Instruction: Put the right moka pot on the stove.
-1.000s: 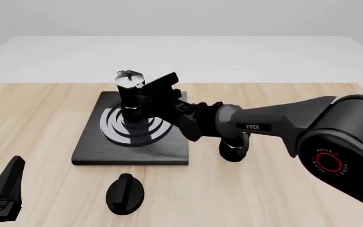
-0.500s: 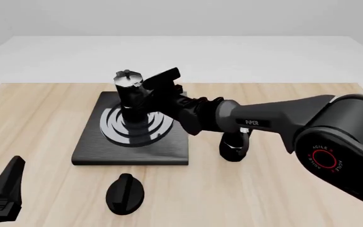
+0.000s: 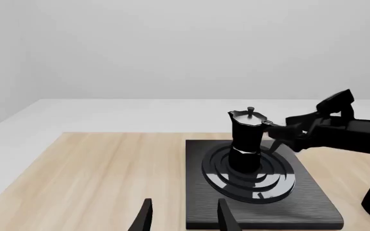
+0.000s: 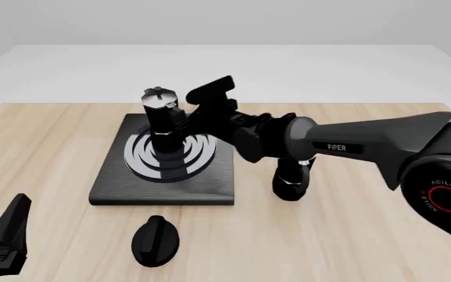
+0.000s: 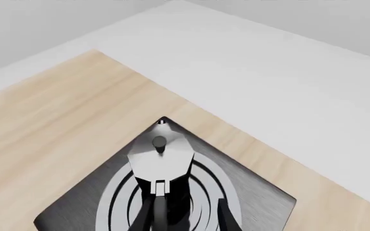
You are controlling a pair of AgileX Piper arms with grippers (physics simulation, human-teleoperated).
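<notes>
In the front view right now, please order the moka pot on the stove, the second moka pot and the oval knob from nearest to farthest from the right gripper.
1. Moka pot on the stove: right beside the right gripper, on the burner rings.
2. Second moka pot: on the table right of the stove, under the arm.
3. Oval knob: in front of the stove, nearest the camera.

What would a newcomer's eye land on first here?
Probably the black moka pot with its silver lid, standing upright on the stove and its burner rings. Next, the right gripper beside the pot's handle, jaws apart. A second moka pot stands half hidden behind that arm.
</notes>
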